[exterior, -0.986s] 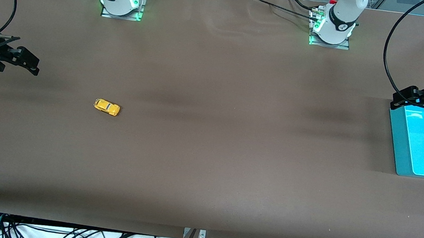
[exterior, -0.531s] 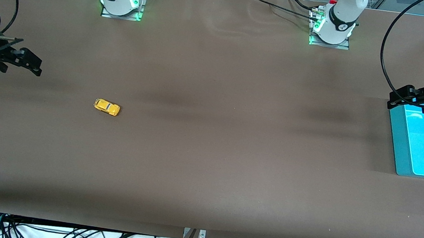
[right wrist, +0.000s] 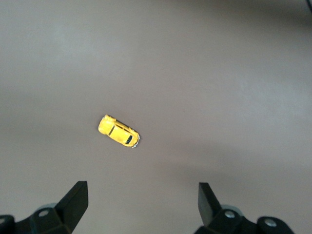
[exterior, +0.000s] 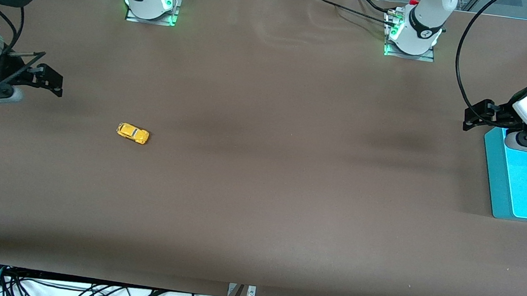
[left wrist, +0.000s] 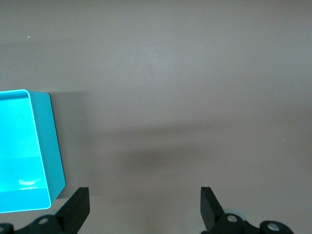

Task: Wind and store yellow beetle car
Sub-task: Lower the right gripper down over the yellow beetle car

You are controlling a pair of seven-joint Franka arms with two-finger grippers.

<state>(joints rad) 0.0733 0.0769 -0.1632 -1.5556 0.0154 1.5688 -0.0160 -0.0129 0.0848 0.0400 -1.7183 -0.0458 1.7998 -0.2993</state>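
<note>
yellow beetle car (exterior: 132,133) lies on the table, apart from the open right gripper (exterior: 50,81).

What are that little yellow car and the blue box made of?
The yellow beetle car looks like painted metal or hard plastic: its body is glossy, with dark windows; which one, I cannot tell. The turquoise bin looks like smooth moulded plastic, with thin walls, rounded corners and a bright sheen inside.

On table (exterior: 258,192): beetle car (exterior: 132,133) toward right arm's end; open bin (exterior: 492,164) at left arm's end, well apart.
</note>
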